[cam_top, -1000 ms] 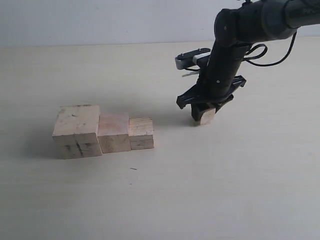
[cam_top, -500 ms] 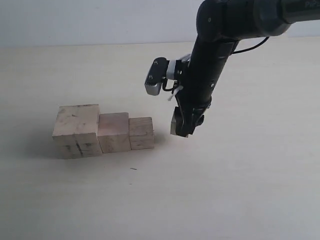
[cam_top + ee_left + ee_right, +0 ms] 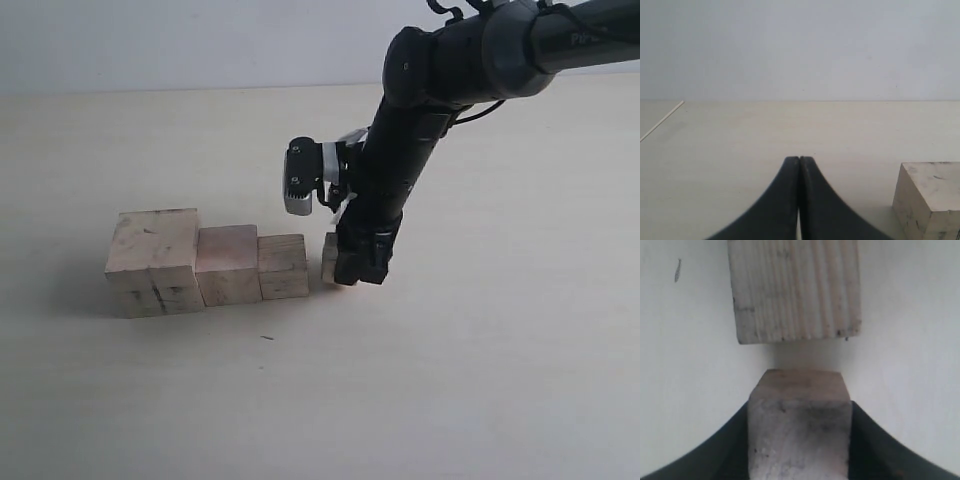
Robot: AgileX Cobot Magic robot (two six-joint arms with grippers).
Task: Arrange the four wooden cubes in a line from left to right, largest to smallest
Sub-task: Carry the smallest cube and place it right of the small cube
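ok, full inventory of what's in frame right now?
largest cube: 1, pale wood with dark scuffs, left end of row
second cube: 1, pale wood, touching it on the right
third cube: 1, pale wood, right end of row
smallest cube: 1, pale wood, gripped right of the third, small gap
table: 1, beige, under everything
right fingers: 2, black, shut on smallest cube
left fingers: 2, black, shut, empty
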